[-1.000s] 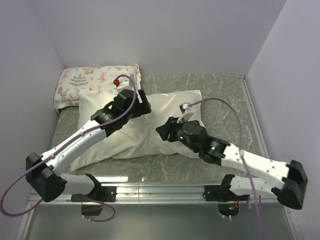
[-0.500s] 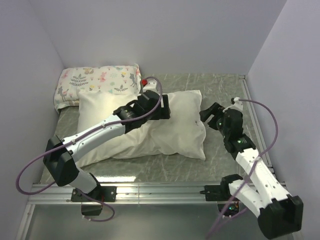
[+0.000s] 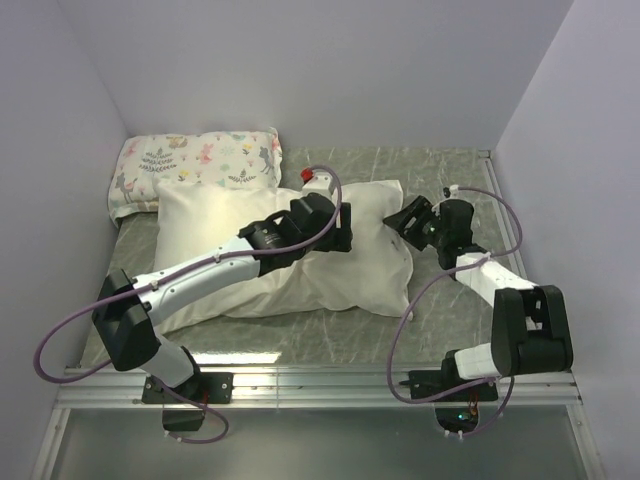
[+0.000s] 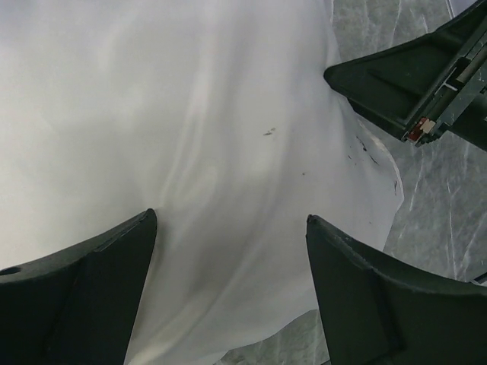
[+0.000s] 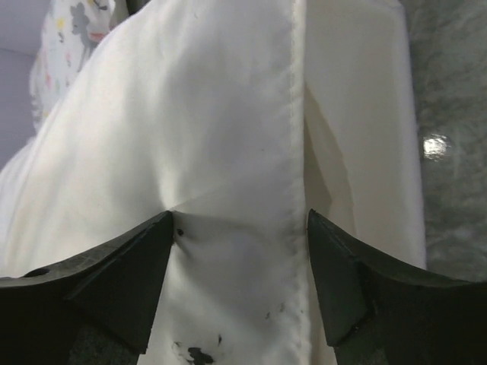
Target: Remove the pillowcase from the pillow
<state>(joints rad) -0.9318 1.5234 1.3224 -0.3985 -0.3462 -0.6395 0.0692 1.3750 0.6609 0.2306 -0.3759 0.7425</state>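
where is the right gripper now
In the top view the right gripper sits at the pillowcase's right end, just right of the left gripper; it is open, straddling the hem.

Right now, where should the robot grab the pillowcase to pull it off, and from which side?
Probably the stitched hem at the right end of the pillowcase, coming from the right, where the open right hand straddles it. The seam and flap beyond it suggest the opening: thin, loose fabric to pinch.

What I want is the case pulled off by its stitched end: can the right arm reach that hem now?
Probably yes: the right end effector is open, its fingers astride the pillowcase hem, nothing in the way. The left end effector, also open, sits farther in, not blocking.
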